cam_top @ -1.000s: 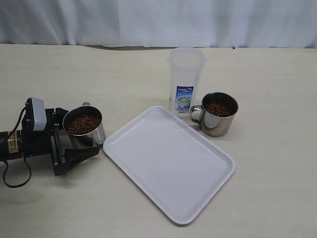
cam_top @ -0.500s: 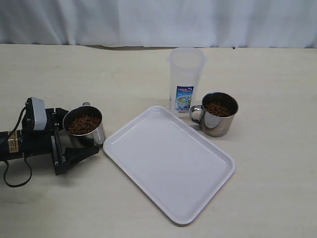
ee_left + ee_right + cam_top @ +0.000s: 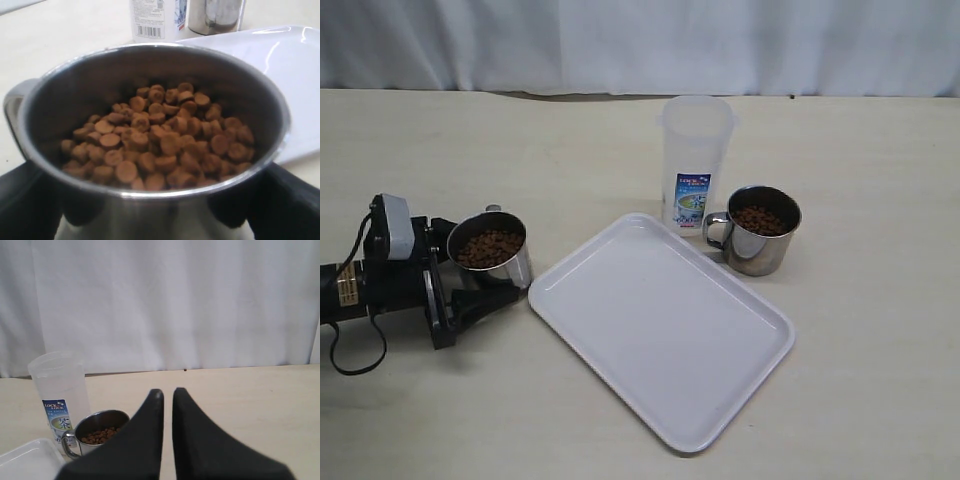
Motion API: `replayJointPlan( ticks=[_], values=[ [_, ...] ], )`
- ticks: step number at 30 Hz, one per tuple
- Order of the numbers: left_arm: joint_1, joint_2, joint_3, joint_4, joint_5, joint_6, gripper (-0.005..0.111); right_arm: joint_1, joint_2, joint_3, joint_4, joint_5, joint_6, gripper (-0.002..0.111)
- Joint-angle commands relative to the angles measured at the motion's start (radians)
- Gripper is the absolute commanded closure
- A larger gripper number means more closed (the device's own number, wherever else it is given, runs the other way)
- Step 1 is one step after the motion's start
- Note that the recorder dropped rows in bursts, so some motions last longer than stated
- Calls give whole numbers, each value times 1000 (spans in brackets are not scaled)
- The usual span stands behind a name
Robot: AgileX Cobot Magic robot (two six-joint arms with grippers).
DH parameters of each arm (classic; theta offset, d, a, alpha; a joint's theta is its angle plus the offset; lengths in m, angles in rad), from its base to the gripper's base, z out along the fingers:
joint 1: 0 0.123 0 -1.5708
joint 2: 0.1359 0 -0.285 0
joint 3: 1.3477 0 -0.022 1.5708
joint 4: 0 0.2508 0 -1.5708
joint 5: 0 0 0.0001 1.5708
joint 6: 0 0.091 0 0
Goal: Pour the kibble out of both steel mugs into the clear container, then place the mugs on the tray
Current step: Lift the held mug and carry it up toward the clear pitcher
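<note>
White tray [image 3: 660, 340] lies flat in the middle, waiting for empty mugs. Behind it stands the container [image 3: 695, 160], ready for kibble [image 3: 488, 248]. The left mug [image 3: 512, 270] is full and sits between the left claw [image 3: 152, 210] fingers for lifting; they squeeze it. The right claw [image 3: 167, 395] is clenched and empty, back from the full right mug [image 3: 757, 255].

The clear container's [image 3: 56, 382] label [image 3: 59, 416] reads "LOCK&LOCK" and "茶".
</note>
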Motion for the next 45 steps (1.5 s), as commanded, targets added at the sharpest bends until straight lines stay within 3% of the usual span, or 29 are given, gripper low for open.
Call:
replayJointPlan(
  ticks=[1, 7, 16, 20, 25, 32, 38, 45],
  values=[
    [1, 1, 4, -80, 52, -12, 101, 4, -3, 3, 2, -1, -9, 103],
    [1, -102, 4, -98, 52, -88, 107, 4, -3, 3, 2, -1, -9, 103],
    [1, -292, 4, -99, 94, -268, 107, 4, -3, 3, 2, -1, -9, 103],
    [1, -372, -7, -96, 100, -386, 107, 4, -3, 3, 2, -1, -9, 103],
    [-13, -486, -74, -26, 214, -589, 107, 4, -3, 3, 2, -1, -9, 103],
    [-130, -571, -205, 20, 416, -747, 107, 4, -3, 3, 2, -1, -9, 103],
    [-259, -574, -369, 186, 592, -929, 107, 4, -3, 3, 2, -1, -9, 103],
    [-344, -574, -483, 273, 627, -995, 107, 4, -3, 3, 2, -1, -9, 103]
  ],
)
